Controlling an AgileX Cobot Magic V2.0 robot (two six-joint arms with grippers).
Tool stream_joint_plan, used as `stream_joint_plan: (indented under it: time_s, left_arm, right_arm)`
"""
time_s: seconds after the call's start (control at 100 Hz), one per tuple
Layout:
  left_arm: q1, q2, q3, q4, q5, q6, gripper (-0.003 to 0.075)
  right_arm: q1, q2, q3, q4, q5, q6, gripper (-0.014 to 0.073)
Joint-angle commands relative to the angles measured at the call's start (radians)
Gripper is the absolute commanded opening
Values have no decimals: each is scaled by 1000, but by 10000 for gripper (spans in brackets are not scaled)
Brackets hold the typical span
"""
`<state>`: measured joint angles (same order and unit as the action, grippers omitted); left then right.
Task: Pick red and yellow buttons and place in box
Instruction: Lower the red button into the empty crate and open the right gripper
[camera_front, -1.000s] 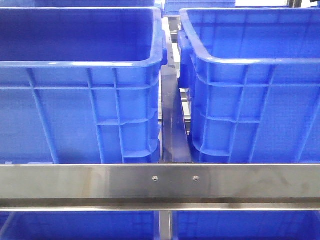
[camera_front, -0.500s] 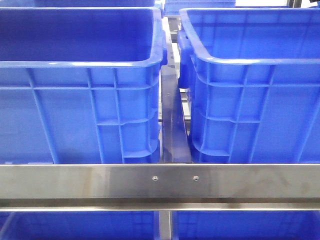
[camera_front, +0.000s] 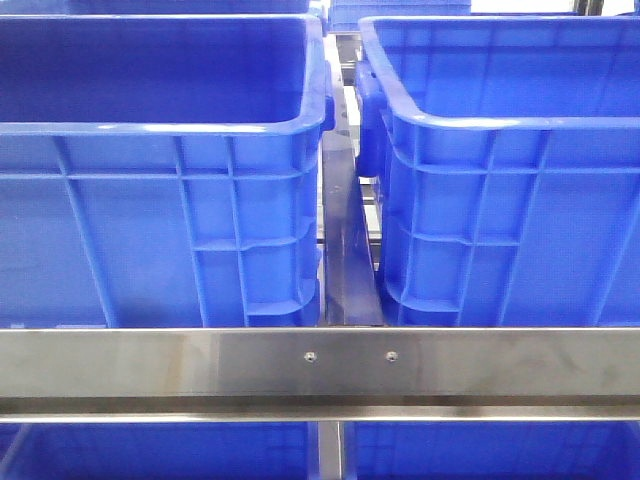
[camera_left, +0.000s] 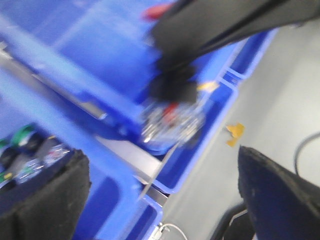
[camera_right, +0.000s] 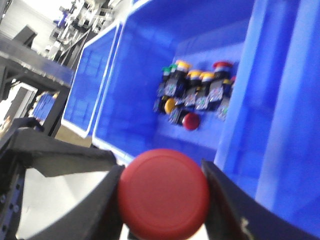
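In the right wrist view my right gripper is shut on a red button, held above a blue crate. In that crate lies a cluster of buttons, among them a loose red one and a yellow one. In the blurred left wrist view my left gripper is open and empty, its fingers wide apart over blue crates. The front view shows two large blue crates, left and right. No gripper and no button shows there.
A steel rail runs across the front below the crates, with more blue crates under it. A dark arm crosses the left wrist view above shiny packed parts. Grey floor lies beside the crates.
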<state>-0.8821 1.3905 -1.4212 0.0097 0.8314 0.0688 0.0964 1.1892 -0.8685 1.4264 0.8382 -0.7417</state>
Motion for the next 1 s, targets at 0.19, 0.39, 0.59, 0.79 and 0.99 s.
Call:
stream_joint_plan:
  time_s: [0.19, 0.39, 0.59, 0.79, 0.99]
  left_arm:
    - [187, -91, -17, -1, -62, -39, 548]
    - [353, -173, 92, -18, -87, -59, 548]
    - [501, -330, 266, -18, -150, -92, 548]
    - [634, -497, 413, -18, -168, -111, 548]
    - [688, -671, 547, -18, -216, -111, 547]
  right_arm:
    - [-69, -21, -52, 61, 7, -25, 142]
    - [-86, -22, -52, 60, -5, -26, 142]
    - [-86, -22, -52, 60, -23, -35, 142]
    - [-86, -22, -52, 60, -39, -36, 142]
    - [-86, -22, -52, 60, -51, -36, 142]
